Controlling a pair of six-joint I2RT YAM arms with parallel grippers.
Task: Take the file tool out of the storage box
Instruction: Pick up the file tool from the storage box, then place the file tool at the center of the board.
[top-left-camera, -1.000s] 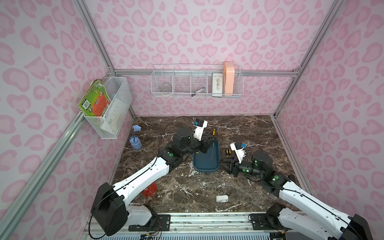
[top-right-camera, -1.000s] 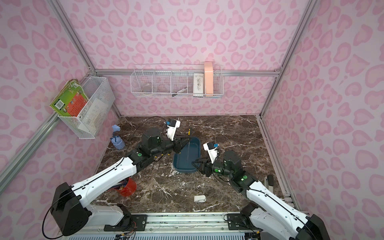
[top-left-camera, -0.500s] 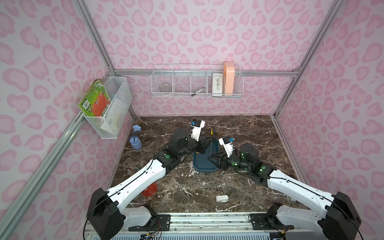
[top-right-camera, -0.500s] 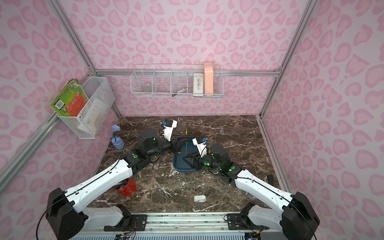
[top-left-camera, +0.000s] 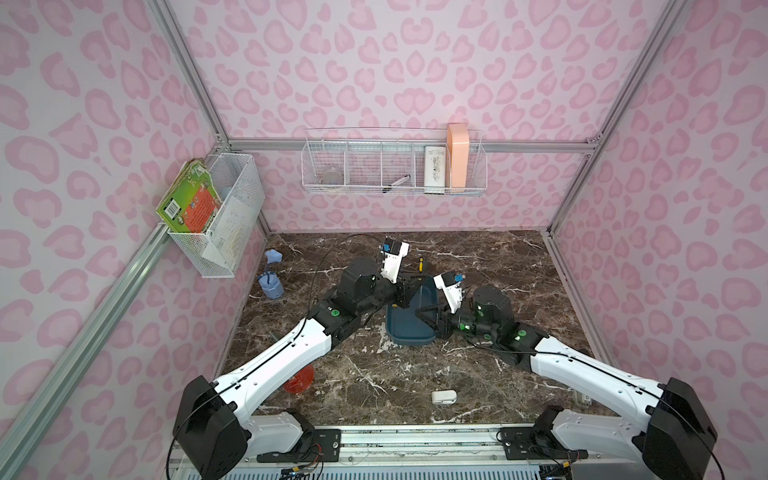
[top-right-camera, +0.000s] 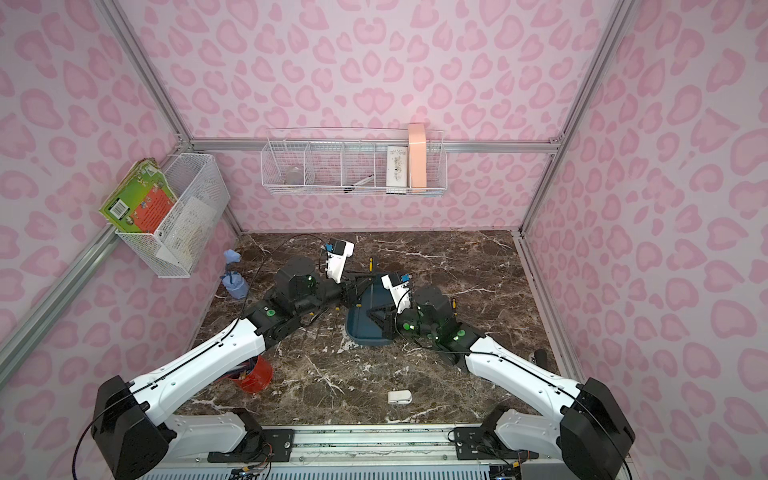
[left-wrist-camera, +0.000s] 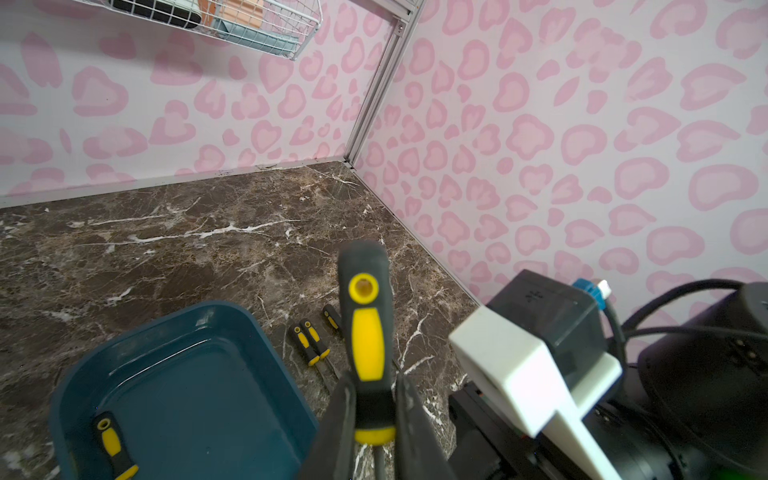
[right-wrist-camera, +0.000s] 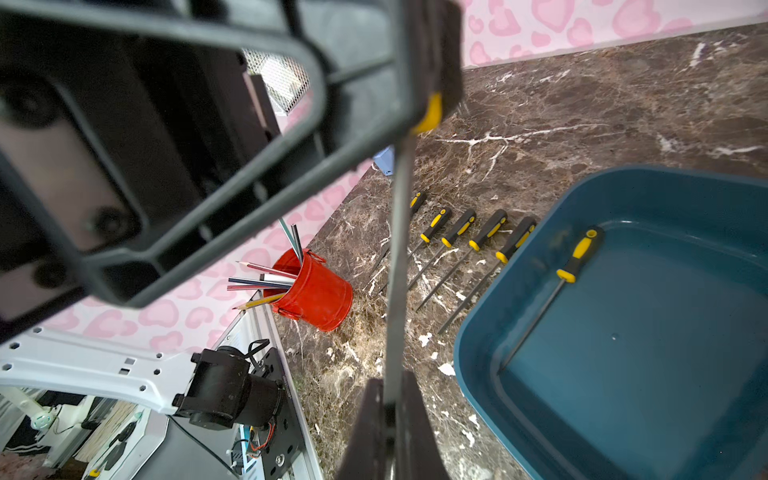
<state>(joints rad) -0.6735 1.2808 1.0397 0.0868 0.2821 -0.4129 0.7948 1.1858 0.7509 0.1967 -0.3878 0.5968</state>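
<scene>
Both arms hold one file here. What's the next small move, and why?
Probably open the left tool: it grips the file by the handle while the right tool is shut on the shaft, so the right one could then carry it off.

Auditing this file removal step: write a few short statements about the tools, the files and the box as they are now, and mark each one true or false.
1. The left tool grips the held file by its yellow-and-black handle. True.
2. The right tool is open, clear of it. False: it is shut on that file's metal shaft.
3. The storage box is empty. False: a second file lies inside.
4. A row of files lies on the table beside the box. True.
5. The red cup holds screwdrivers. False: it holds pencils.
</scene>
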